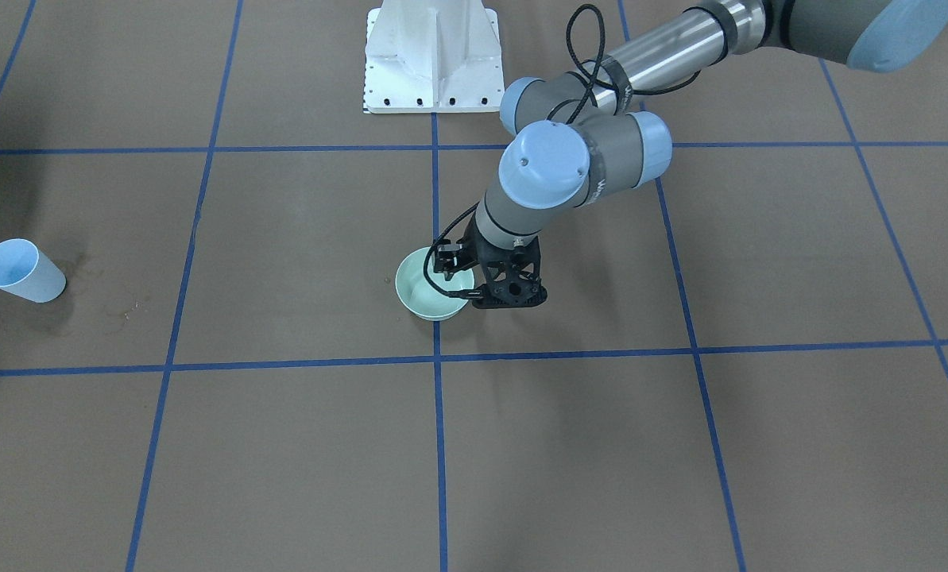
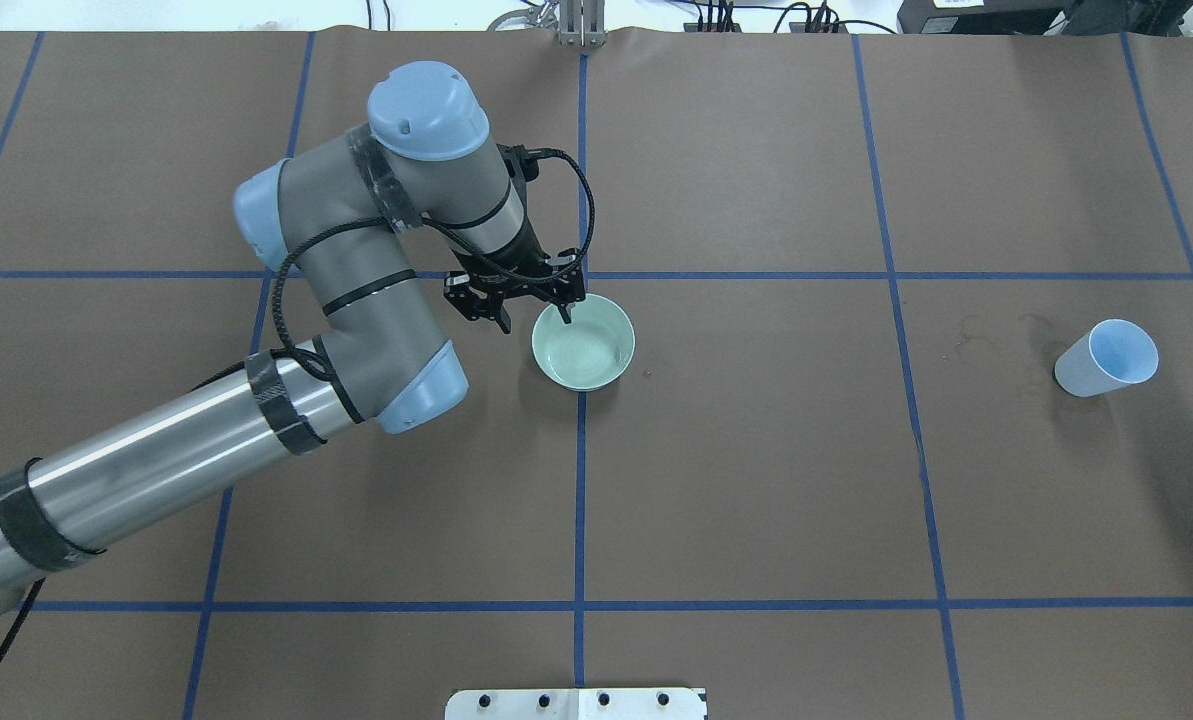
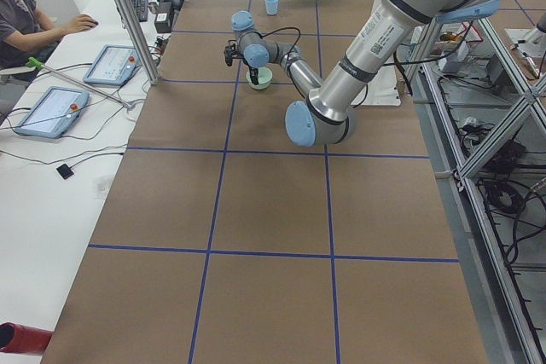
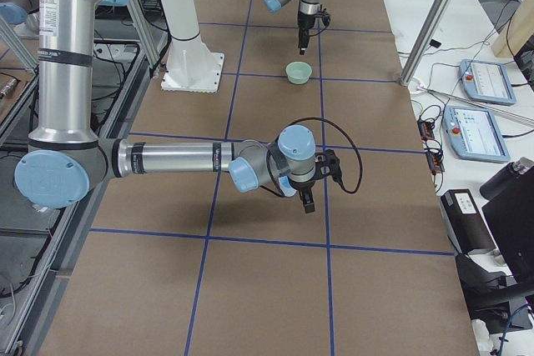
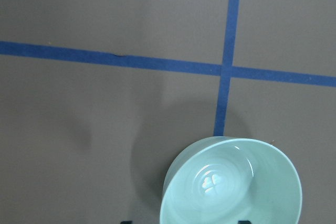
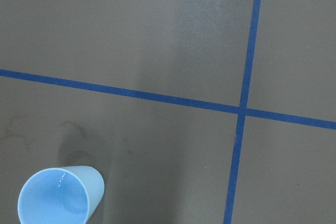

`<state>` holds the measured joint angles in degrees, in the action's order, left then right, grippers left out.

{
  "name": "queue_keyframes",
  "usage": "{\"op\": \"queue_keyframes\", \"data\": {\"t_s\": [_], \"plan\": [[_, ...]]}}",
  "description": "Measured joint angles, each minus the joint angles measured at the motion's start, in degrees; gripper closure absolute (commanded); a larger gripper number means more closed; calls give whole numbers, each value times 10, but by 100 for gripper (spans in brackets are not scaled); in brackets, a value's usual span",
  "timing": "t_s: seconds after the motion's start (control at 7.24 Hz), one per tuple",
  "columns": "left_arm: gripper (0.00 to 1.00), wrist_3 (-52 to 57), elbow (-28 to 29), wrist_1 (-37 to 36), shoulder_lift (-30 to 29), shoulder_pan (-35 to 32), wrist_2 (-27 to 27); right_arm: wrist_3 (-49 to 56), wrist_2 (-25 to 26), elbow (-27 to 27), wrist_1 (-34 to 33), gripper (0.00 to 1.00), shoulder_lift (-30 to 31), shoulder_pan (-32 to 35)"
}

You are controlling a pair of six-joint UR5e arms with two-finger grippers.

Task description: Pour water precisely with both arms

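A pale green bowl [image 1: 430, 295] [image 2: 596, 345] [image 5: 273, 187] stands near the table's centre. It holds a little clear water [image 5: 212, 182], seen as ripples and glints. My left gripper [image 2: 534, 315] [image 1: 481, 298] is open and low at the bowl. One finger is above the bowl and one outside, on the bowl's side toward the left arm. A light blue cup [image 2: 1106, 358] [image 1: 21, 270] [image 6: 60, 195] stands upright and alone on my right side. My right gripper [image 4: 307, 199] hangs above the table in the exterior right view only; it is open.
The white pedestal base [image 1: 432, 56] [image 2: 576, 703] stands at the robot's edge. Faint dried stains [image 2: 976, 335] [image 6: 73, 127] mark the brown table cover beside the cup. An operator [image 3: 26, 23] sits by tablets beyond the far table edge.
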<state>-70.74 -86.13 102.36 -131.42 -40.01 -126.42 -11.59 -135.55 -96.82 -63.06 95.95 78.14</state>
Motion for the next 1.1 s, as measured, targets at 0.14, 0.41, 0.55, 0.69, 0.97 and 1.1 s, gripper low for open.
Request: {"op": "queue_keyframes", "data": {"t_s": [0.14,0.41,0.55,0.69,0.97,1.1], "plan": [[26,3,-50,0,51,-13,-6,-19,3,0,59,0,10,-27],[26,5,-90,1,95,-28,-15,-41,13,6,206,0,52,-70],[26,5,-95,1,102,-30,-17,-49,18,23,285,0,71,-85],[26,5,-97,2,107,-30,-17,-62,27,50,356,0,79,-97],[26,5,-100,3,110,-30,-17,-73,73,113,490,0,84,-126],[26,4,-102,2,111,-30,-17,-76,92,132,527,0,84,-141]]}}
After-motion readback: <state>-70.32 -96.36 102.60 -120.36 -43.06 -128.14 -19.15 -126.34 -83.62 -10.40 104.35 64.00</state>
